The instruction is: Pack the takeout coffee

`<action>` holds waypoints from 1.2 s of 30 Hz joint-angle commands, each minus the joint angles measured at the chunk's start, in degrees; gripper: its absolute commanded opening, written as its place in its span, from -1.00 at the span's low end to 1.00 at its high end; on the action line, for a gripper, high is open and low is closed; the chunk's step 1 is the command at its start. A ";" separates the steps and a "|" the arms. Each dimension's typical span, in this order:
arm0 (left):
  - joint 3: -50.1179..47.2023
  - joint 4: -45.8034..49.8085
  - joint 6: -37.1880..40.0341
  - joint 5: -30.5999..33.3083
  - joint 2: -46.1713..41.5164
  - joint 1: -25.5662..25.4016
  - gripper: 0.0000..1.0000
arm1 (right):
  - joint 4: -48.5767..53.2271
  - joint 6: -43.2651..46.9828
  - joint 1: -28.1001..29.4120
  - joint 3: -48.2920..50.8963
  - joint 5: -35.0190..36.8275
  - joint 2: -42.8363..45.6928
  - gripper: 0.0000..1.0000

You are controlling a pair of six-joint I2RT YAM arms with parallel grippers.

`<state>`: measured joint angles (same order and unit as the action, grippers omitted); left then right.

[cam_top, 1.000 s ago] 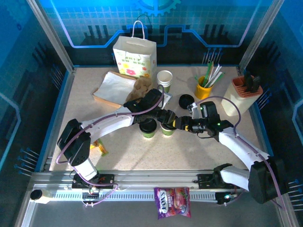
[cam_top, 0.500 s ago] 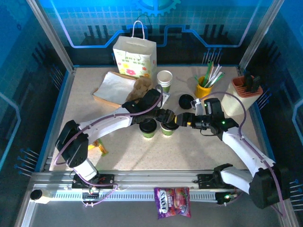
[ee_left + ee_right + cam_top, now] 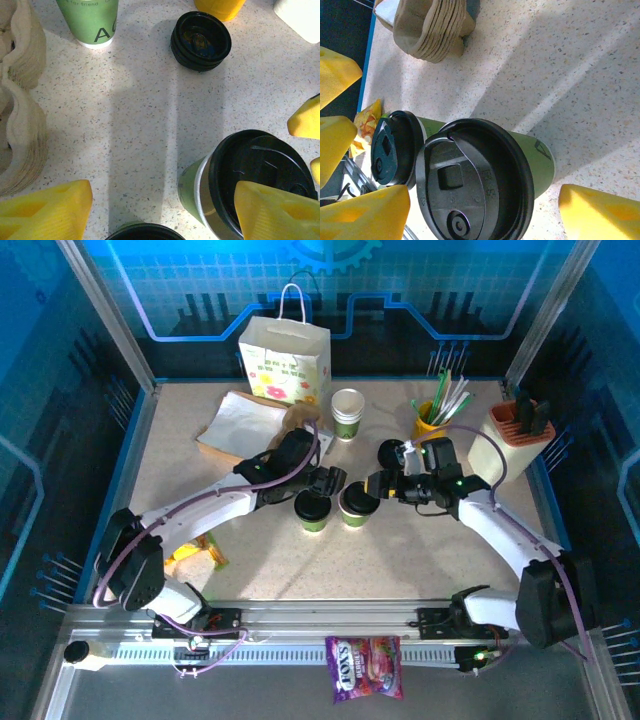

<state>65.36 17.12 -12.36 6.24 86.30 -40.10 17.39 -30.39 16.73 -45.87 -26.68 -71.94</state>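
Top external: left hand (image 3: 332, 480) and right hand (image 3: 377, 485) spread, seemingly empty; cups (image 3: 312, 512) stand mid-table, off edges.

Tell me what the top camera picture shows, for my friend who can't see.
Two lidded coffee cups stand side by side on the table, the left gripper and right gripper open just behind them. A flowery paper bag stands at the far edge, a yellow cup of straws to the right.

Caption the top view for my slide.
Open left gripper and right gripper poised beside two lidded coffee cups.
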 commanded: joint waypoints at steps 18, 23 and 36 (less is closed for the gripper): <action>-1.42 -1.40 -1.01 -0.06 -2.27 0.63 0.54 | -2.45 -1.78 2.87 -1.15 -2.43 0.49 0.50; -1.73 -1.61 -1.17 -0.18 -2.17 0.64 0.54 | -3.06 -2.22 3.47 -1.06 -2.76 0.66 0.49; -2.01 -1.75 -1.04 0.26 -1.93 0.63 0.55 | -3.90 -3.36 5.15 -1.74 -2.90 0.75 0.48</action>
<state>63.81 16.03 -13.23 6.22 85.76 -39.90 14.44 -33.23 20.78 -45.87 -28.77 -72.01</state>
